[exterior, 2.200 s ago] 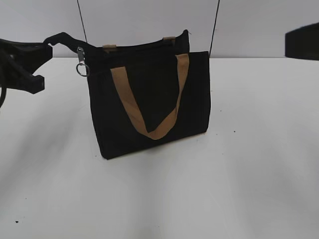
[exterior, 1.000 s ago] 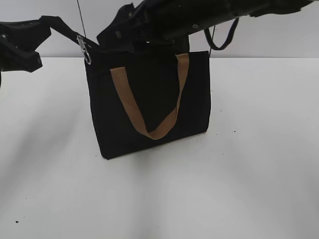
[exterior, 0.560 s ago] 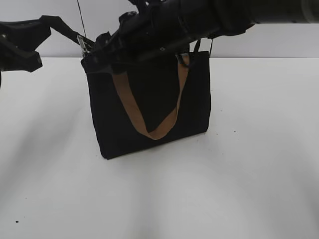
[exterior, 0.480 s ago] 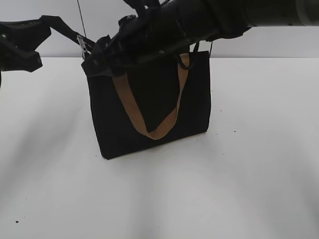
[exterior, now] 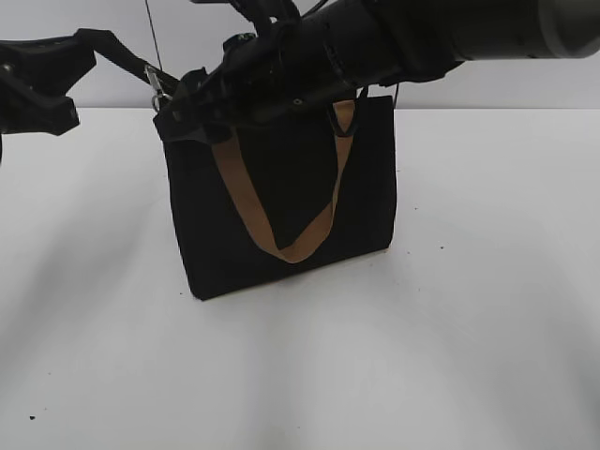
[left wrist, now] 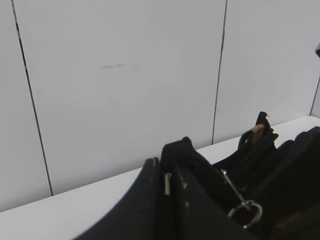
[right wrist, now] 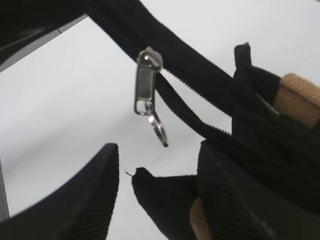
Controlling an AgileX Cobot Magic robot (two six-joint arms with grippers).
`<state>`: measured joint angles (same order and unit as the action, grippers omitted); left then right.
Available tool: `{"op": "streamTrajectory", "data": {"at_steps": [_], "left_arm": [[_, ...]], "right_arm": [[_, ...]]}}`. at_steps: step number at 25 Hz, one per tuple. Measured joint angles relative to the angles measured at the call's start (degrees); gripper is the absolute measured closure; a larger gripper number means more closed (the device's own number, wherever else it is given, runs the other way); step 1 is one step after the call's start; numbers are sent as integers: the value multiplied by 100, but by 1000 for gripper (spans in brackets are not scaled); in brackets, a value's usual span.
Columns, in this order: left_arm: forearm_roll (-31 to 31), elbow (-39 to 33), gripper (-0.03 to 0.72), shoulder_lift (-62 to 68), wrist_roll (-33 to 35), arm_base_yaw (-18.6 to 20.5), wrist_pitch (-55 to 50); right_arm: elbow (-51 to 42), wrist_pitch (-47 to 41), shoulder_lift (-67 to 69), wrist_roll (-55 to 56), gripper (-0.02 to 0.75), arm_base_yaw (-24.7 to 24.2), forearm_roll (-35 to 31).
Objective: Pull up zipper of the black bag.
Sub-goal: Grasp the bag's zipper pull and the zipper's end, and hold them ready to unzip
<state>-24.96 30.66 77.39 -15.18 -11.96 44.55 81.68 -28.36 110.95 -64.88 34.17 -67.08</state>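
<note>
The black bag (exterior: 281, 187) stands upright on the white table, a tan handle (exterior: 291, 246) hanging down its front. The zipper pull (exterior: 157, 86), silver with a ring, sits on the black zip tail off the bag's top left corner. My left gripper (exterior: 80, 49) is shut on the end of that zip tail (left wrist: 172, 160) and holds it taut up and to the left. My right gripper (exterior: 180, 111) reaches across the bag's top. In the right wrist view its jaws (right wrist: 157, 167) are open, and the zipper pull (right wrist: 146, 85) hangs just beyond them, untouched.
The white table (exterior: 469, 309) spreads around the bag. A white panelled wall (left wrist: 125, 75) stands close behind. My right arm (exterior: 403, 37) covers the bag's top edge. A second tan handle tab (right wrist: 297, 100) shows at the bag's mouth.
My right arm has swung in from the right across the bag's top and crept left toward the zipper pull. My left gripper lifted the zip tail earlier and now holds still.
</note>
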Motion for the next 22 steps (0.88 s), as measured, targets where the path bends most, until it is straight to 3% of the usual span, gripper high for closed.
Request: {"op": "streamTrajectory", "data": {"at_steps": [16, 22], "left_arm": [[-4, 0, 654, 0, -2, 0, 16], [-4, 0, 654, 0, -2, 0, 21]], "right_arm": [[0, 530, 12, -660, 350, 325, -301], [0, 604, 12, -665, 501, 325, -304]]}}
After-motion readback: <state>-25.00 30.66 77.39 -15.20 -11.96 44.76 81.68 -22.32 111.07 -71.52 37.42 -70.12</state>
